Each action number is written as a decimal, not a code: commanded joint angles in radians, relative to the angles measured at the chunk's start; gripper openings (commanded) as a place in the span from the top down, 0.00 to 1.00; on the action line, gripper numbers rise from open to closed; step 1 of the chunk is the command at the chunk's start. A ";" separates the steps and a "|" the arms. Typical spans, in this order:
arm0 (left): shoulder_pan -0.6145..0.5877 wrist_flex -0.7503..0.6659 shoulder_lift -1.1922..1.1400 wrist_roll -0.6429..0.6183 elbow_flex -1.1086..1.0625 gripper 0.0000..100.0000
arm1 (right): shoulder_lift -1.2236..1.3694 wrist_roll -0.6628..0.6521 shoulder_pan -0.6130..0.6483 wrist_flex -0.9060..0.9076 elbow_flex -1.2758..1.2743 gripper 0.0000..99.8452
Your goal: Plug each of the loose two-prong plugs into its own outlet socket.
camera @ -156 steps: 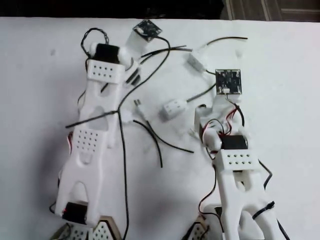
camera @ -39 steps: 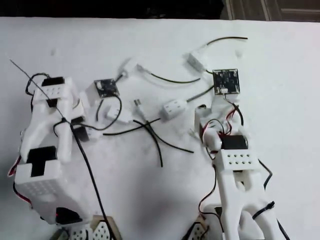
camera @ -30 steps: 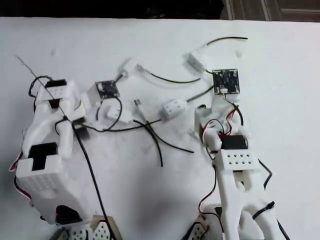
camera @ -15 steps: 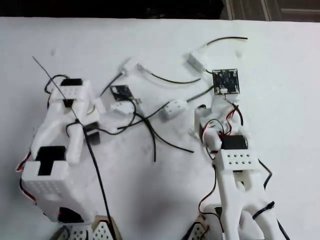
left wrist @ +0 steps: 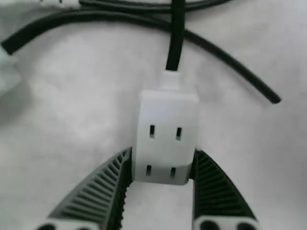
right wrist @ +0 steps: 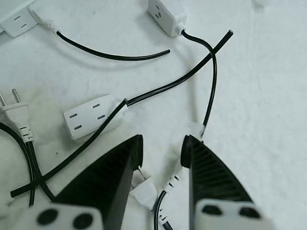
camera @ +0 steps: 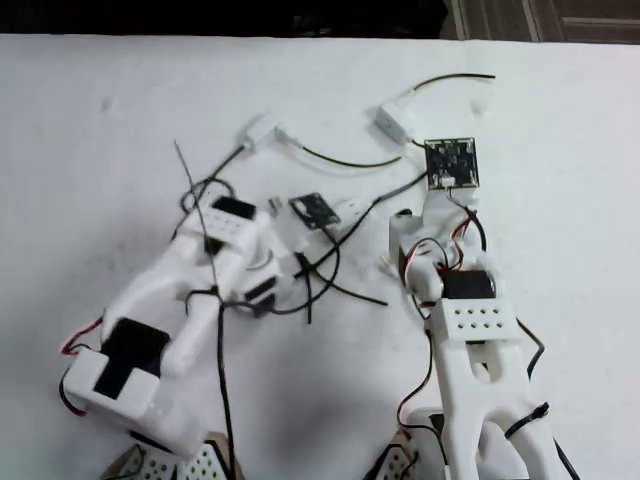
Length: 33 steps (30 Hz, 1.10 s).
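White tabletop (camera: 90, 70) is lying under soft, even light. Beyond its far edge a dark strip (camera: 200, 15) is running, with brown panelling (camera: 560, 18) showing far right.

On the table (camera: 560, 120), the left socket (camera: 262, 128) and the right socket (camera: 393, 120) sit toward the far edge, well apart. The middle socket (camera: 350, 211) lies nearer, between the two arms, with a loose plug (right wrist: 14, 108) to its left (prongs toward the far edge). A fourth socket (left wrist: 165, 139) sits pinched in the left gripper (left wrist: 161, 155), with cords crossing just beyond it. A small plug (right wrist: 144, 194) lies between the right gripper's (right wrist: 161, 140) spread fingers.
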<state>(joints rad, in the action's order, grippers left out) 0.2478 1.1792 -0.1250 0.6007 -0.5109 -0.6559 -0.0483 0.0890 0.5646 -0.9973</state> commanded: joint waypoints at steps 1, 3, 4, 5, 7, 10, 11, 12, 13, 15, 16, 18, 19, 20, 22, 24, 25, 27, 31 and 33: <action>0.047 -0.048 0.048 -0.120 -0.006 0.98 | -0.001 -0.011 0.008 -0.015 0.028 0.87; 0.047 -0.037 0.050 -0.133 -0.002 0.97 | -0.001 -0.011 0.008 -0.015 0.028 0.87; 0.053 -0.031 0.056 -0.126 -0.006 0.96 | -0.001 -0.011 0.008 -0.015 0.028 0.87; 0.056 -0.014 0.058 -0.126 -0.006 0.93 | -0.001 -0.011 0.008 -0.015 0.028 0.87; 0.076 0.011 0.059 -0.132 -0.002 0.84 | -0.001 -0.011 0.008 -0.015 0.028 0.87; 0.087 0.014 0.061 -0.167 0.006 0.77 | -0.001 -0.011 0.008 -0.015 0.028 0.87; 0.087 0.014 0.061 -0.173 0.014 0.77 | -0.001 -0.011 0.008 -0.016 0.028 0.87; 0.087 0.018 0.061 -0.170 0.023 0.77 | -0.001 -0.011 0.008 -0.016 0.028 0.87; 0.087 0.020 0.061 -0.170 0.032 0.77 | -0.001 -0.011 0.008 -0.016 0.028 0.87; 0.087 0.037 0.061 -0.173 0.051 0.77 | -0.001 -0.012 0.008 -0.016 0.028 0.87; 0.087 0.048 0.061 -0.173 0.063 0.77 | -0.001 -0.012 0.008 -0.016 0.028 0.87; 0.087 0.075 0.061 -0.173 0.087 0.77 | -0.001 -0.012 0.008 -0.016 0.028 0.87; 0.087 0.087 0.061 -0.175 0.103 0.77 | -0.001 -0.012 0.008 -0.016 0.028 0.87; 0.087 0.100 0.061 -0.175 0.121 0.77 | -0.001 -0.012 0.008 -0.016 0.028 0.87; 0.087 0.123 0.061 -0.201 0.158 0.77 | -0.001 -0.014 0.013 -0.016 0.028 0.87; 0.093 0.141 0.061 -0.221 0.195 0.77 | -0.001 -0.014 0.024 -0.016 0.028 0.87; 0.102 0.153 0.061 -0.226 0.210 0.77 | -0.001 -0.014 0.025 -0.013 0.028 0.87; 0.117 0.173 0.061 -0.232 0.236 0.78 | -0.001 -0.014 0.025 -0.013 0.028 0.86; 0.145 0.192 0.061 -0.230 0.269 0.86 | -0.001 -0.014 0.025 -0.012 0.028 0.86; 0.147 0.204 0.061 -0.230 0.281 0.87 | -0.001 -0.014 0.025 -0.012 0.028 0.86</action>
<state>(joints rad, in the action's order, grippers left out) 0.3767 1.3587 -0.1220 0.3782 -0.2869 -0.6559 -0.0545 0.1074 0.5646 -0.9973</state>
